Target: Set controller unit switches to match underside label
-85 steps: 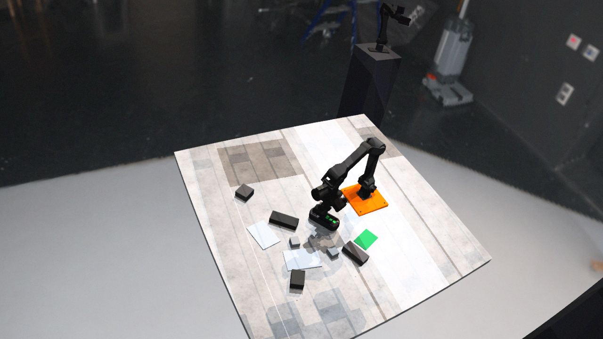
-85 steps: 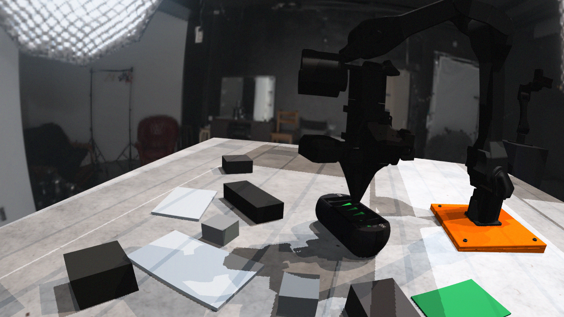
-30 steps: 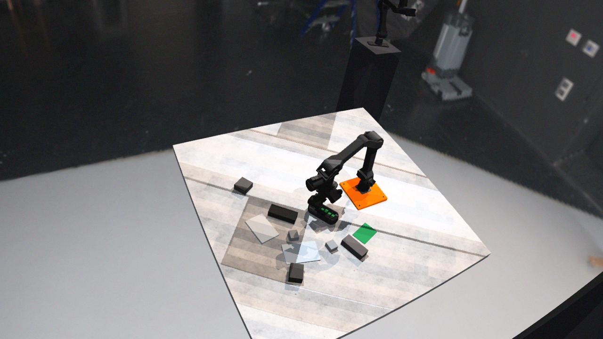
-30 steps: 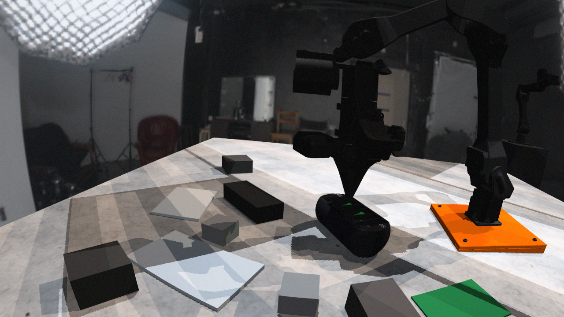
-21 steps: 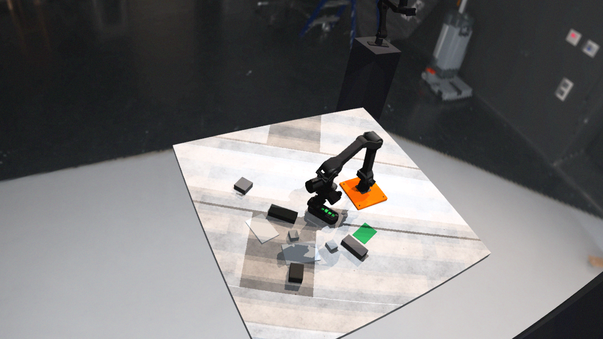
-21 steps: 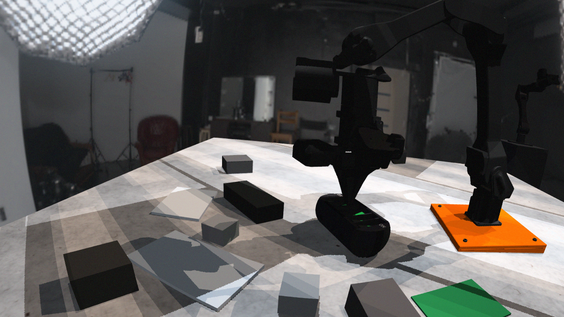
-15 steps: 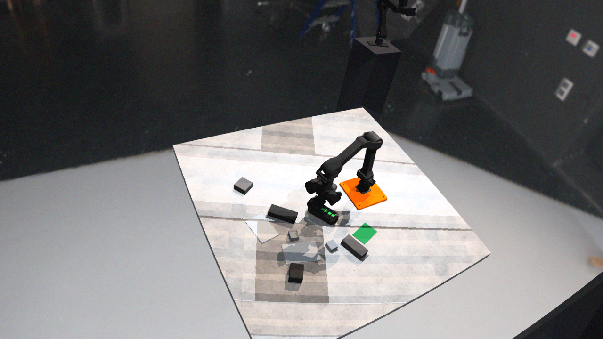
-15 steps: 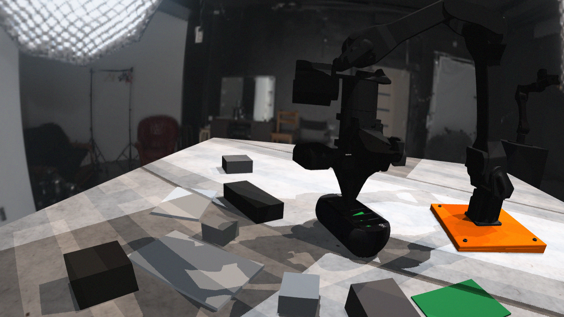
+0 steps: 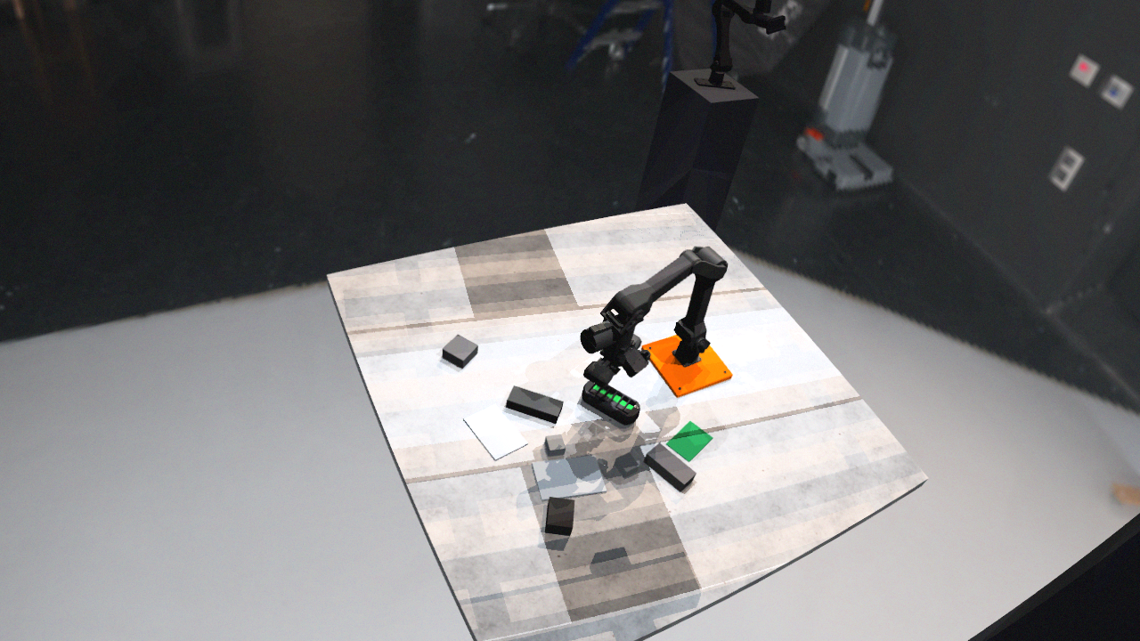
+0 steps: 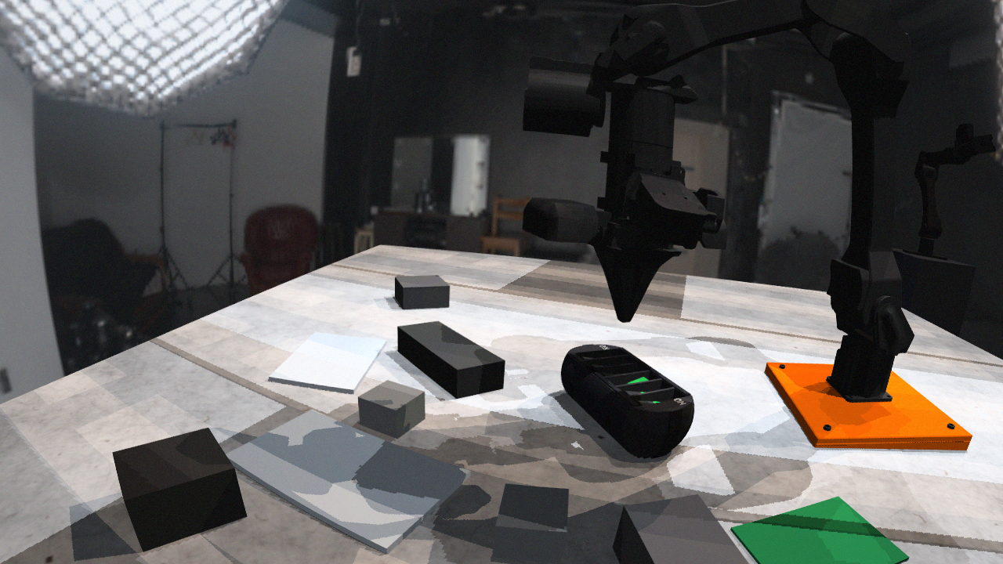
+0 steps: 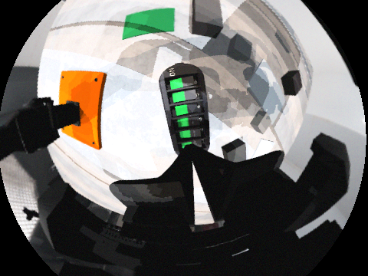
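Note:
The dark controller unit (image 9: 588, 398) (image 10: 602, 413) (image 11: 187, 68) sits on its base with its row of rocker switches facing up. Its underside label is hidden. In the wrist view green halves show on the left of the switches and dark halves on the right; the one nearest my fingers is partly covered. The exterior view shows green wedges on only a few middle and near switches; I cannot tell every switch's tilt. My gripper (image 10: 624, 316) (image 11: 189, 147) is shut and empty, pointing down a little above the unit's far end, without visible contact.
An orange base plate (image 9: 677, 382) (image 10: 806, 413) (image 11: 82, 92) carries the arm. A long black block (image 9: 533, 404) (image 10: 448, 361) lies beside the unit. A green plate (image 9: 690, 441) (image 11: 149, 23) and a grey block (image 9: 669, 466) (image 11: 207, 17) lie off its other end. Pale plates and several dark blocks lie around.

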### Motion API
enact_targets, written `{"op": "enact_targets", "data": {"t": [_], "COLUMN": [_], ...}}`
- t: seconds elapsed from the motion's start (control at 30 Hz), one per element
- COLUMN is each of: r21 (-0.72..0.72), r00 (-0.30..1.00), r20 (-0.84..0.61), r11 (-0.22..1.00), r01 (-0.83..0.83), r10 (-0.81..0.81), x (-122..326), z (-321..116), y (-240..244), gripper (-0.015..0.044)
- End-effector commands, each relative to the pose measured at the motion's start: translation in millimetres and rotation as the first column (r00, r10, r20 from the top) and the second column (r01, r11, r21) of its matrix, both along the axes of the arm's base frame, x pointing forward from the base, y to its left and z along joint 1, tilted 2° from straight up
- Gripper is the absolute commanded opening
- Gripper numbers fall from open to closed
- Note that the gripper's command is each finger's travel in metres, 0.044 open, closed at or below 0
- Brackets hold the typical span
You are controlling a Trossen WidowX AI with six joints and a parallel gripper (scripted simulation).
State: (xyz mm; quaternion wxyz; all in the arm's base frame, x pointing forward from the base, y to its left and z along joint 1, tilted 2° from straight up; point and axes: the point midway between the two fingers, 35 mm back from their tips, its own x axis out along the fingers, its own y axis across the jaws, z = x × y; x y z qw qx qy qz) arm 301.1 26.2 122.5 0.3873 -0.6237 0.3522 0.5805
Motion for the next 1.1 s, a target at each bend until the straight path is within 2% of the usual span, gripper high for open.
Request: {"op": "enact_targets", "data": {"t": [0.0,0.13,1.07], "r21": [0.001,0.003,-0.002], "r00": [1.0,1.0,1.0], "r20": [-0.009,-0.01,-0.02], "r11": [1.0,1.0,1.0], "r01": [-0.003,-0.003,-0.003], "r10": [0.003,0.003,0.003], "x": [-3,-8,-3], "z": [1,4,3], "y": [11,30,32], "gripper": [0.0,0.0,0.0]}}
